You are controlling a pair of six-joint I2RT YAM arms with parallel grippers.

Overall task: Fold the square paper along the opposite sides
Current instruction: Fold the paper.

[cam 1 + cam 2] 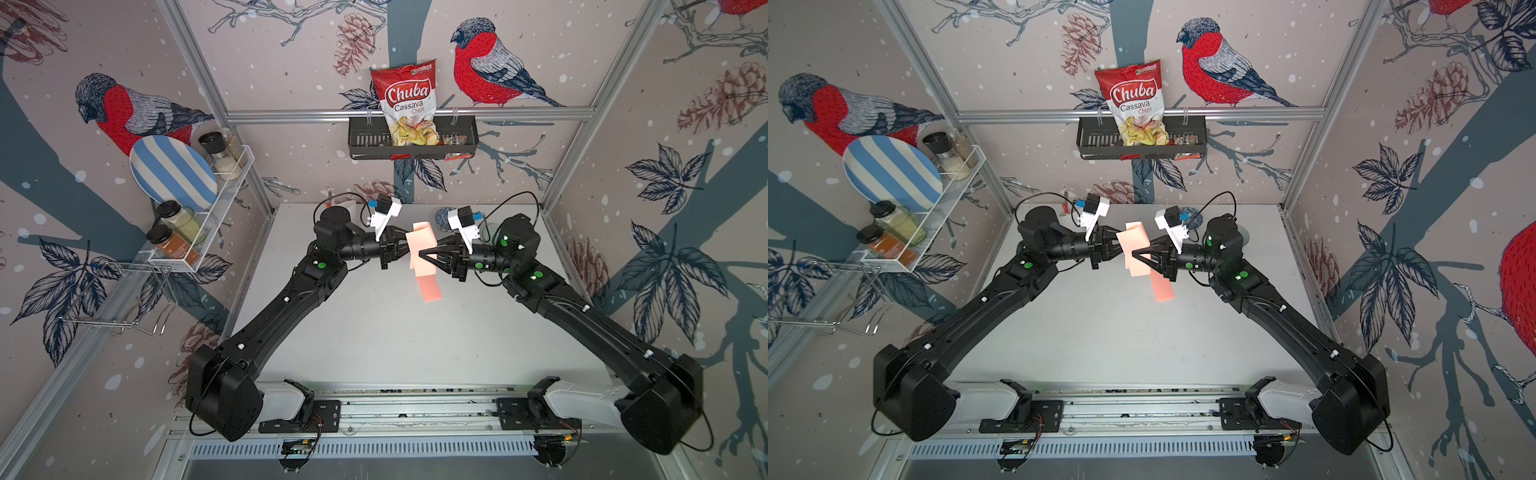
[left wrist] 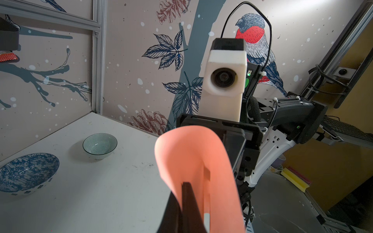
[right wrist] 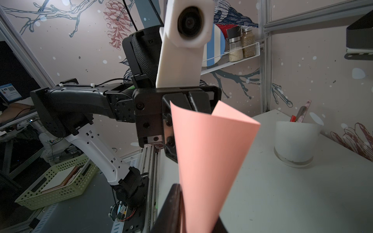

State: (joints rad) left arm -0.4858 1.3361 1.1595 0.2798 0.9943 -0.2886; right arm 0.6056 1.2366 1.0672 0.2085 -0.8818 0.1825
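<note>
Above the far half of the white table (image 1: 374,340), toward 12 o'clock from the rail that carries both arms, the pink square paper (image 1: 420,240) hangs in the air between the two claws. The left gripper (image 1: 404,249) reaches in from 9 o'clock, and its fingers are pressed together on the paper's 9 o'clock edge. In the left wrist view one dark finger (image 2: 187,199) lies against the near face of the paper (image 2: 193,157). The shadow of its partner shows through from behind, so the paper is pinched between them. The right gripper (image 1: 423,253) reaches in from 3 o'clock; its two fingers stand slightly apart near the paper's middle, with the paper between them. In the right wrist view the paper (image 3: 210,153) rises as a cone from beside a dark finger (image 3: 173,203). The paper (image 1: 1136,243) is not flat in either top view: its 12 o'clock end curls over on itself, and a darker strip trails toward 5 o'clock. I cannot tell whether that trailing end touches the table. A blue patterned bowl (image 2: 26,173) and a small green bowl (image 2: 100,145) stand on the table at about 1 o'clock from the paper. A white cup (image 3: 296,141) stands at about 11 o'clock. On the 12 o'clock wall a chips bag (image 1: 409,104) sits in a black basket (image 1: 361,141).
</note>
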